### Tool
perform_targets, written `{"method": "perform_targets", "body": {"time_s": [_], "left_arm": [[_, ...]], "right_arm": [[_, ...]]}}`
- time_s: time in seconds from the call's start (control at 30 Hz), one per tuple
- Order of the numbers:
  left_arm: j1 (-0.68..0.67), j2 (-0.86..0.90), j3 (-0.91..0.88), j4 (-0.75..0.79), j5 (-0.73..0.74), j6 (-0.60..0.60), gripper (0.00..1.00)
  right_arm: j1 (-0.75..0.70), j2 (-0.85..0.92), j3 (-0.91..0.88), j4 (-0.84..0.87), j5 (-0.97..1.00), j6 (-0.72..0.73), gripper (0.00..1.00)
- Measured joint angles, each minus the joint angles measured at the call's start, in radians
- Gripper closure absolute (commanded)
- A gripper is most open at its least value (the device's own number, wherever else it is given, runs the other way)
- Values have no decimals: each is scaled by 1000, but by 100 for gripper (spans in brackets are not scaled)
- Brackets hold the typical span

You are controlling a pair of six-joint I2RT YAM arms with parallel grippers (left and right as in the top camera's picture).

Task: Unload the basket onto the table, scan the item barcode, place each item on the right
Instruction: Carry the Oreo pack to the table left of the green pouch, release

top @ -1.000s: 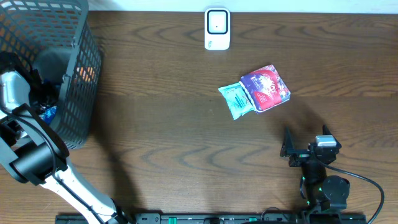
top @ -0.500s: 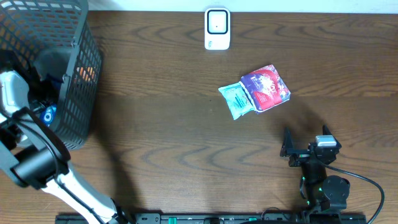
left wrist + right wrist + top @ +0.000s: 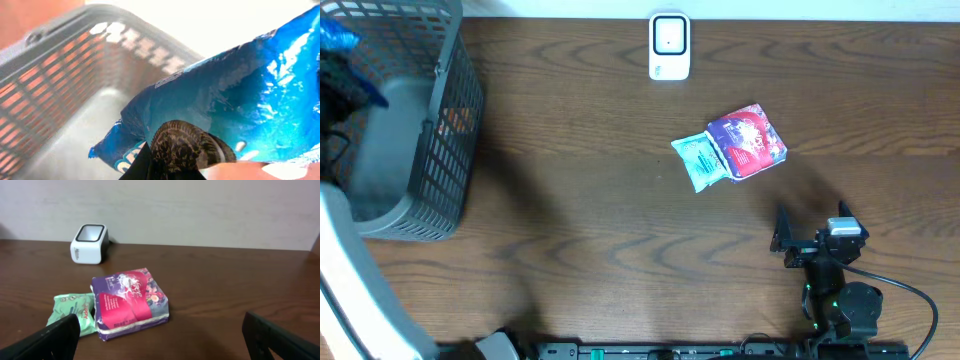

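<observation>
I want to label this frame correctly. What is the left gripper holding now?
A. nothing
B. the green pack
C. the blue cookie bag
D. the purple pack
C: the left gripper is shut on the blue cookie bag, which it holds above the grey basket.

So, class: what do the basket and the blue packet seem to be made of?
The basket looks like moulded plastic, matt grey: an even lattice. The blue packet seems thin glossy film: it crinkles and shines.
</observation>
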State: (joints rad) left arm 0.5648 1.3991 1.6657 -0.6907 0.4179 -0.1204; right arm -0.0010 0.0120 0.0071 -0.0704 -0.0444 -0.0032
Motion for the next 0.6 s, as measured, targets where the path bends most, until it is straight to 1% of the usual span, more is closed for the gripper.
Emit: {"method": "perform_targets", "body": {"time_s": [0.17,0.27,0.4,0.5,0.6], "left_arm": [[-79,-103,0,7,97,-72,93],[-167,-150,0,-9,134,-127,93],[-311,-181,0,-85,161,-194,93],[-425,-175,-1,-143,157,-245,93],[-541,-150,-12,-206,82,-358,93]], "right_arm": [[0,0,0,0,0,0,1],[0,0,0,0,0,0,1],[0,0,0,0,0,0,1],[0,0,0,0,0,0,1],[0,0,0,0,0,0,1]]}}
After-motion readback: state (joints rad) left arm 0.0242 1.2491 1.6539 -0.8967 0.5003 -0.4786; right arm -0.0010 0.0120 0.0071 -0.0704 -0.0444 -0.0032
